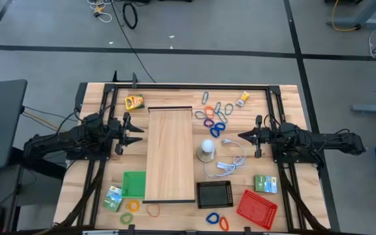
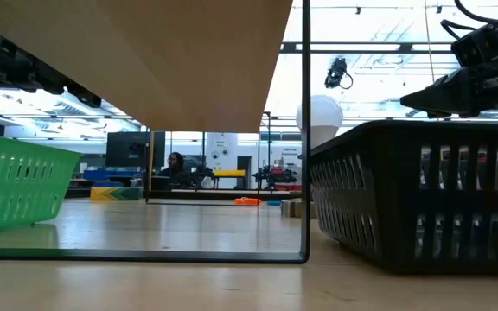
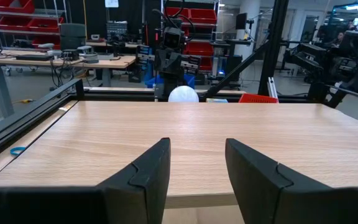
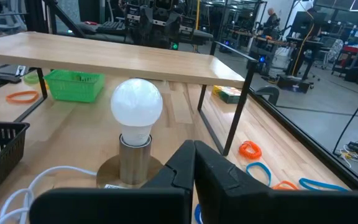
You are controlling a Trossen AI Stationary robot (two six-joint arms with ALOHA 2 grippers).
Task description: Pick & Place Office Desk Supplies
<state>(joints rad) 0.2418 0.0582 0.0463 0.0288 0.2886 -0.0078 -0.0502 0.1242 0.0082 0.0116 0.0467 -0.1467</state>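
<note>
The office desk supplies lie loose on the wooden table. Several coloured loop clips [image 1: 214, 117] sit at the far right of the raised board, and orange and blue ones [image 4: 257, 163] show in the right wrist view. More loops [image 1: 215, 219] lie by the near edge. Small card boxes lie at the far left [image 1: 134, 102], far right [image 1: 243, 98], near left [image 1: 113, 197] and near right [image 1: 265, 183]. My left gripper [image 1: 138, 134] [image 3: 197, 168] stands open at the board's left side, level with its top. My right gripper [image 1: 240, 136] [image 4: 194, 165] is shut, right of the lamp, holding nothing.
A long pale board [image 1: 170, 155] on a thin black frame spans the table's middle. A white bulb lamp [image 1: 206, 149] with a white cable [image 1: 230, 164] stands right of it. Green [image 1: 134, 183], black [image 1: 215, 194] and red [image 1: 256, 208] mesh trays sit near the front.
</note>
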